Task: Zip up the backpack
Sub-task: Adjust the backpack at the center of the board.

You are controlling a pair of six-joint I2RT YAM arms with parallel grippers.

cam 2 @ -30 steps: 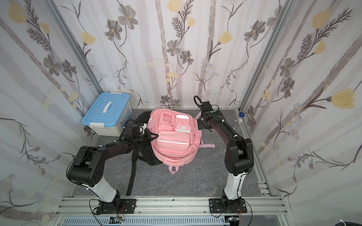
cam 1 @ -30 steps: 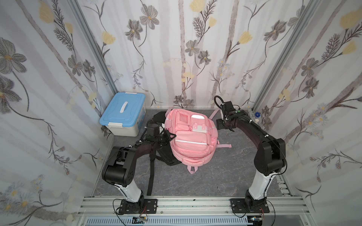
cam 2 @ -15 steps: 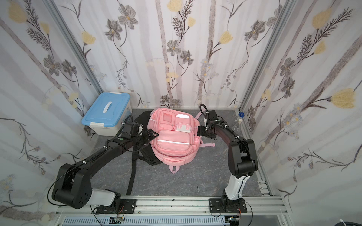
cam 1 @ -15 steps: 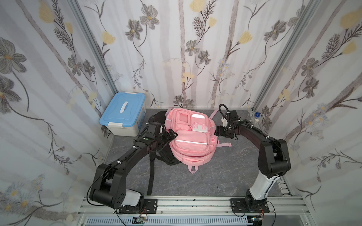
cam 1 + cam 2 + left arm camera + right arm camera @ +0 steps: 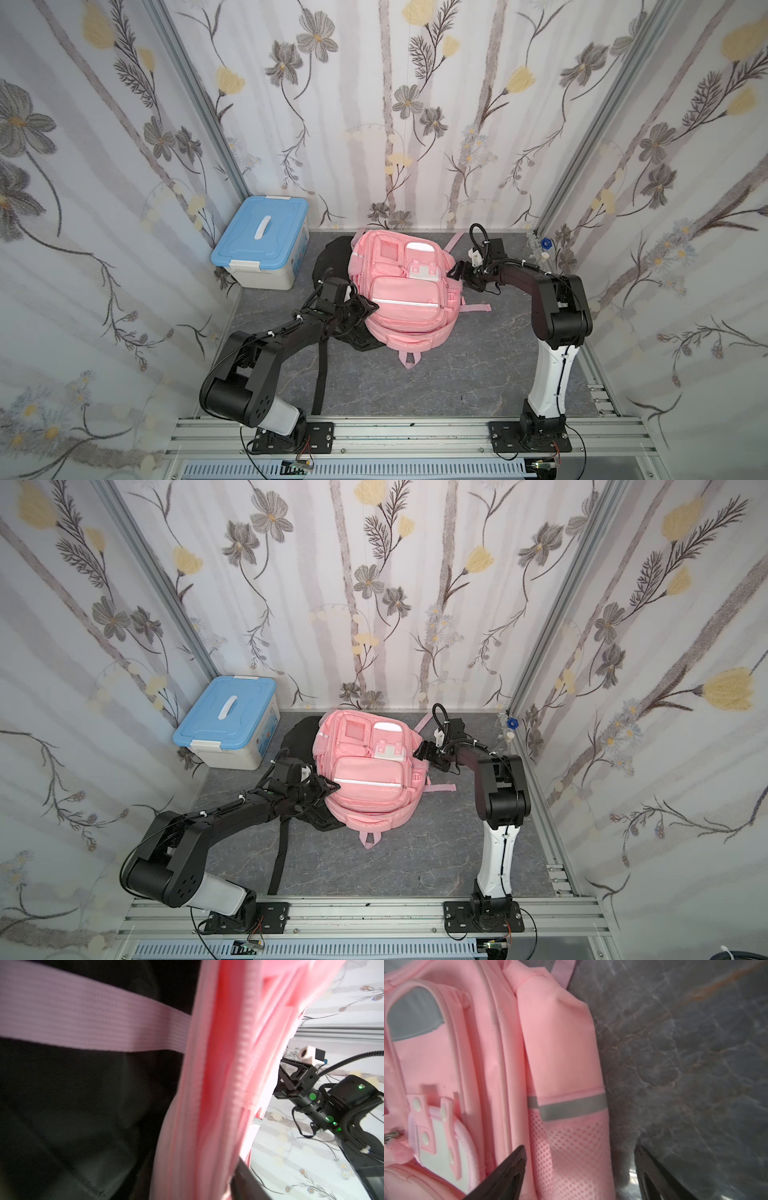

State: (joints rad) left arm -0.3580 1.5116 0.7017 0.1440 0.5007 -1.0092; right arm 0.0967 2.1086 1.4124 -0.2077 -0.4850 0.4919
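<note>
Backpack (image 5: 405,291) newly flanked: right gripper (image 5: 579,1147) open astride mesh pocket (image 5: 571,1157); left gripper (image 5: 371,309), at left edge, partly open. Probably bracing before zipping.

Two high views, two wrist close-ups.
Both top views look down on the whole tabletop (image 5: 457,374); wrist cameras sit close against the pink backpack (image 5: 560,1053).

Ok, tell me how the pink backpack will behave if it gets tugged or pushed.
Probably floppy: the pink backpack shows creased, bulging fabric, so it should sag when lifted. It lies partly on the black backpack, so a push may drag that along. The mesh side pocket would likely stretch first.
</note>
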